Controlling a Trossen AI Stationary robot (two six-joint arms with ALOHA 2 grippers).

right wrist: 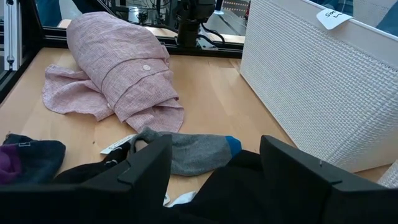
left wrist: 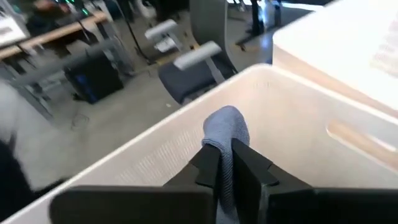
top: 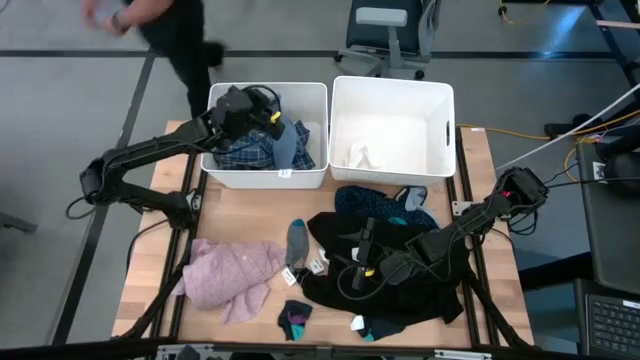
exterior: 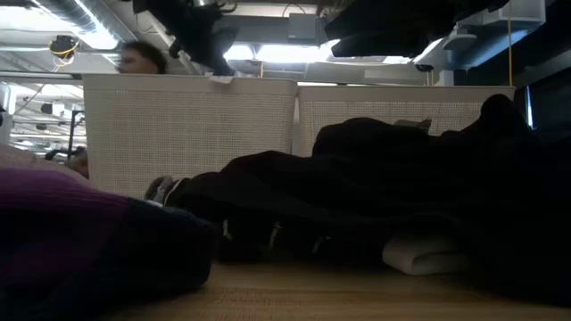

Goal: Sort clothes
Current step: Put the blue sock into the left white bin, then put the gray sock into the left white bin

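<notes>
Grey-blue and limp, a sock [left wrist: 225, 134] hung pinched between the narrow fingers of the left gripper [top: 262, 108], over the left bin [top: 222, 170] that already held the blue plaid shirt [top: 245, 152]. Light and floppy, it would likely drop free on release. On the left of the wooden table [top: 230, 205] lay the pink top [top: 230, 275], crumpled; a grey sock with a blue toe [right wrist: 199, 151] lay just beside the black pile [top: 400, 275]. Over that pile the right gripper [top: 372, 268] sat with fingers wide, holding nothing; a bunched fold would probably give the surest hold
</notes>
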